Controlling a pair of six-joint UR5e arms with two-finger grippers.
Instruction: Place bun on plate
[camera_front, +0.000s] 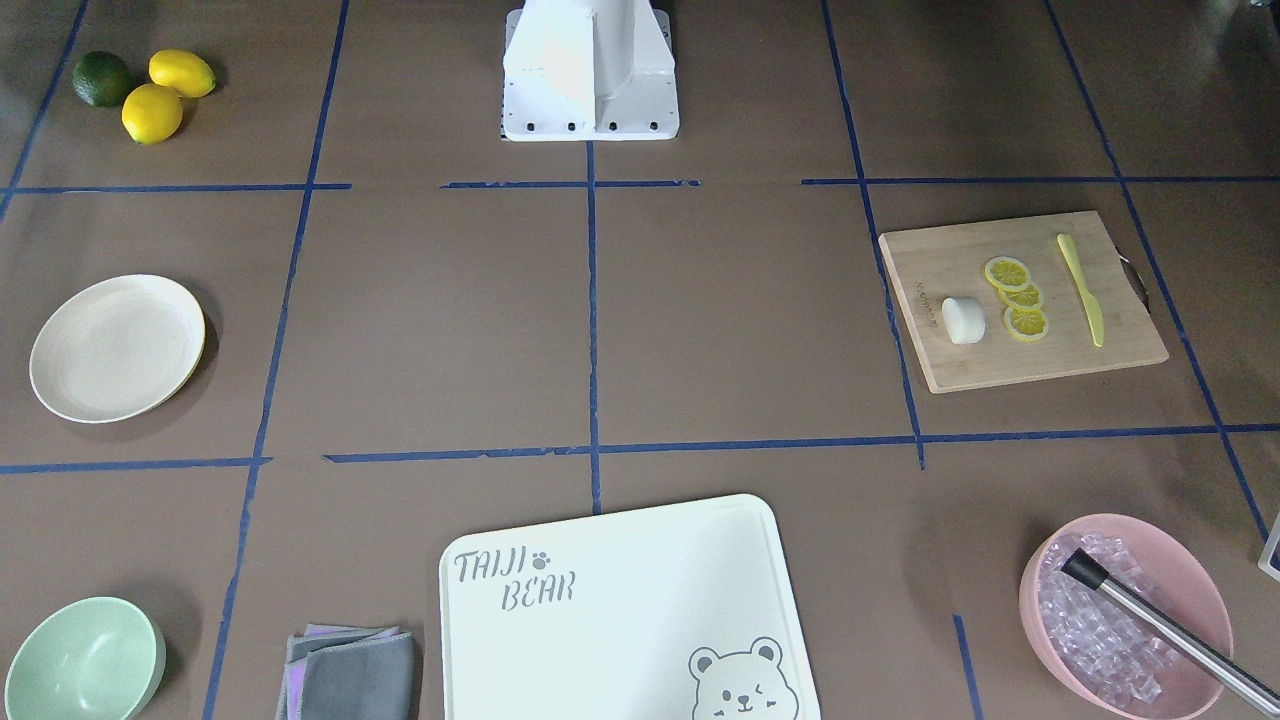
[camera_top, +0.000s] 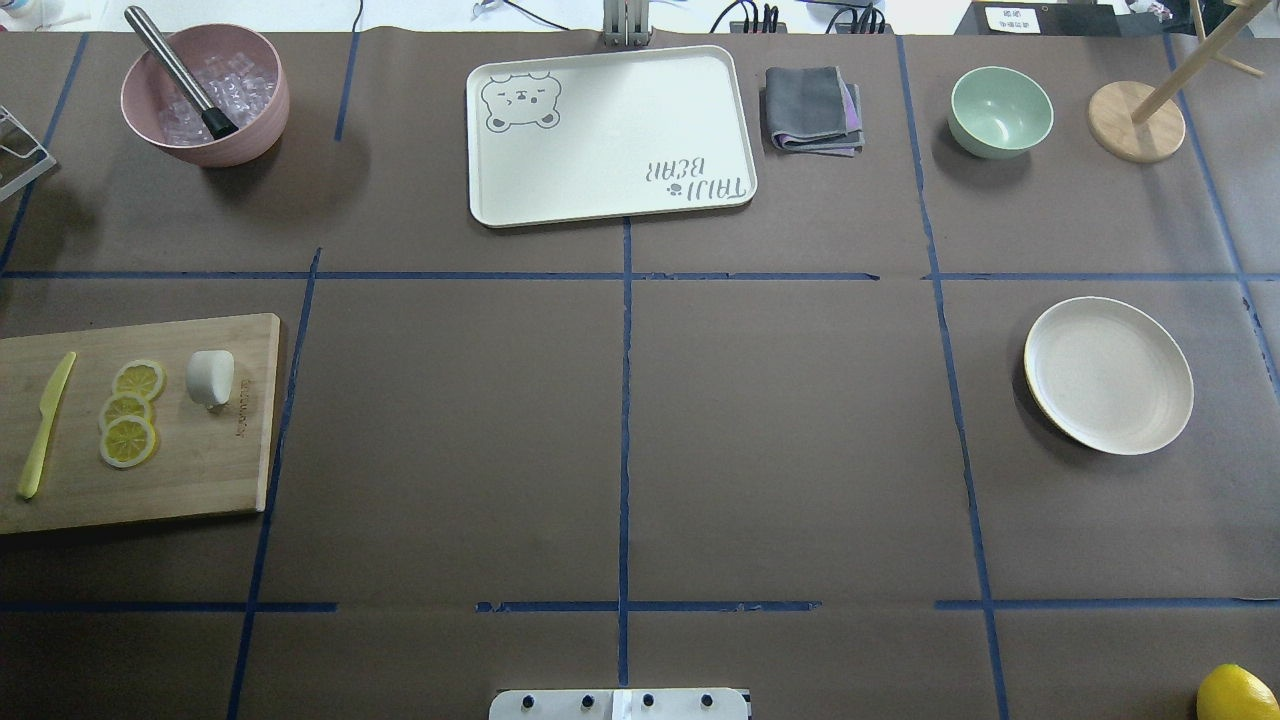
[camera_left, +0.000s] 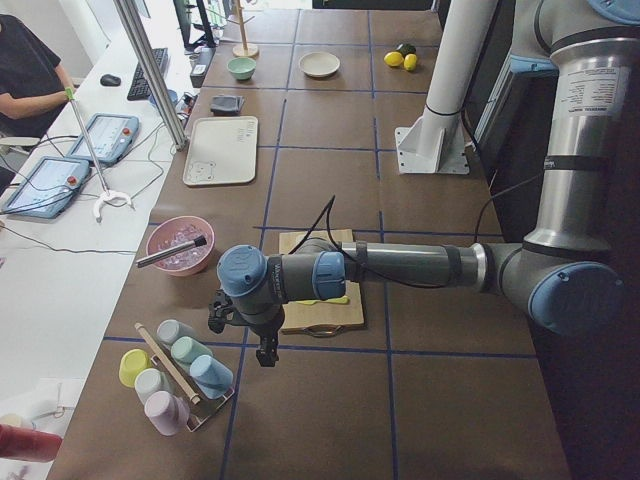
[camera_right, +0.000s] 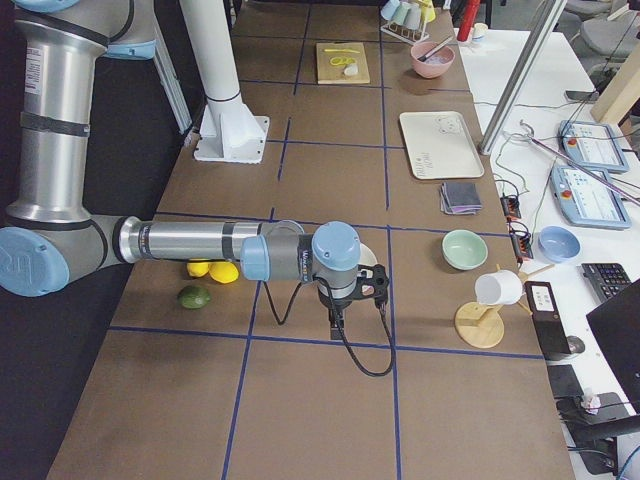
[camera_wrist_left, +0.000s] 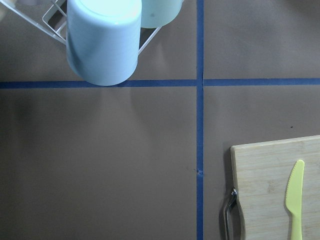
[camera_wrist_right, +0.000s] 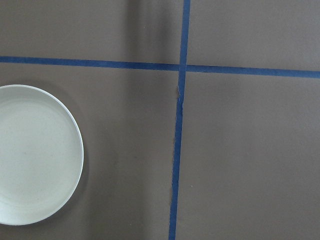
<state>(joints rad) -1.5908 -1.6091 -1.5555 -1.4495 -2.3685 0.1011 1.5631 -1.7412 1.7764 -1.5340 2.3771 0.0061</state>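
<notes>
On the wooden cutting board (camera_top: 200, 470) at the tabletop's left edge, the bun (camera_top: 210, 378) is lying just beside three lemon slices (camera_top: 130, 410), with a yellow knife (camera_top: 45, 425) lying on their far side. Near the opposite, right edge, the plate (camera_top: 1108, 374) is sitting well apart from the bun. The left gripper (camera_left: 265, 355) is hanging over the tabletop past the board's outer end, and the right gripper (camera_right: 337, 320) is hanging near the plate. Both claws are standing wide open.

The bun (camera_top: 210, 378) was located on the cutting board (camera_top: 180, 480) at the robot's left, just beside the lemon slices (camera_top: 128, 412), with the knife (camera_top: 45, 425) positioned beyond them. The plate (camera_top: 1108, 374) was located well apart, at the robot's right.
</notes>
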